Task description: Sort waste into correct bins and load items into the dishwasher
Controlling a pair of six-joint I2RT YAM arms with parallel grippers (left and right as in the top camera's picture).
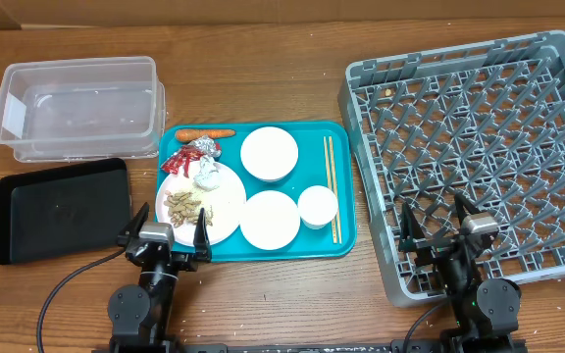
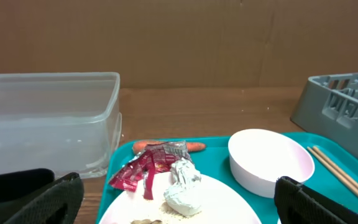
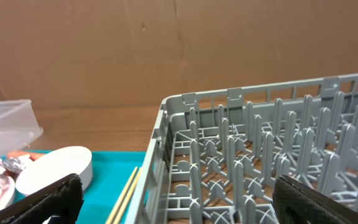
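On the teal tray point(image 1: 346, 245) a white plate point(image 1: 226, 208) holds a foil ball point(image 1: 207, 174), a red wrapper point(image 1: 178, 161) and beige scraps point(image 1: 183, 207). An orange carrot point(image 1: 204, 133) lies behind it. Two white bowls point(image 1: 269, 153) point(image 1: 270, 220), a small cup point(image 1: 317, 206) and chopsticks point(image 1: 332, 186) share the tray. The clear tub point(image 1: 78, 103) and black tray point(image 1: 60, 207) are at left, the grey rack point(image 1: 479, 147) at right. My left gripper point(image 1: 166, 238) is open at the plate's near edge; foil point(image 2: 183, 193) and wrapper point(image 2: 145, 169) show ahead of it. My right gripper point(image 1: 437, 228) is open over the rack's near left corner.
A brown cardboard wall stands behind the table. The teal tray sits between the black tray and the rack, close to the rack's left wall point(image 3: 157, 162). Cables run from both grippers at the front edge.
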